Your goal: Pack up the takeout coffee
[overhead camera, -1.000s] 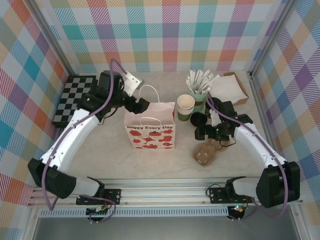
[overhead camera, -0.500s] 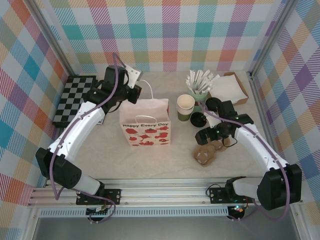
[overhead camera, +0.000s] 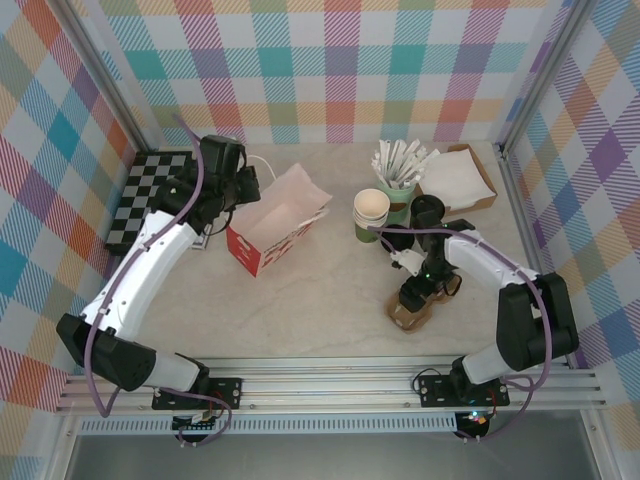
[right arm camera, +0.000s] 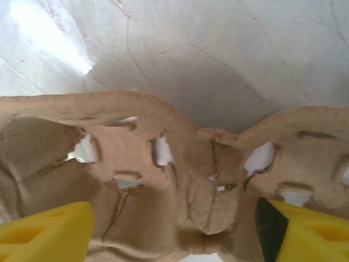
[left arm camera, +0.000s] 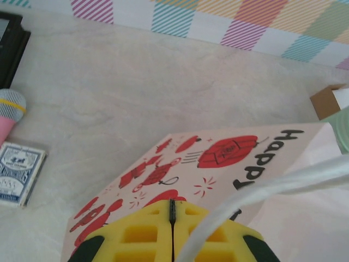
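- At the table's back right, the lidded coffee was seen upright just beside the mint cup.
- The left gripper was clamped on the cord handle of the tilted paper bag.
- The right gripper was spread astride the rough pulp carrier; whether it gripped could not be told.
- Bare marbled surface was seen between bag and carrier.

Pale marbled table. Upper left: black-and-white checkerboard, lying flat. Left of centre: paper bag with red print, tipped over, mouth facing upper right. Right of centre: stack of lidless green cups, with a mint cup of white sticks behind it and the black-lidded takeout coffee just beside. Upper right: brown tray holding white paper. Lower right of centre: brown pulp cup carrier. Left wrist view, left edge: blue card pack, and a pink striped object that could not be identified.
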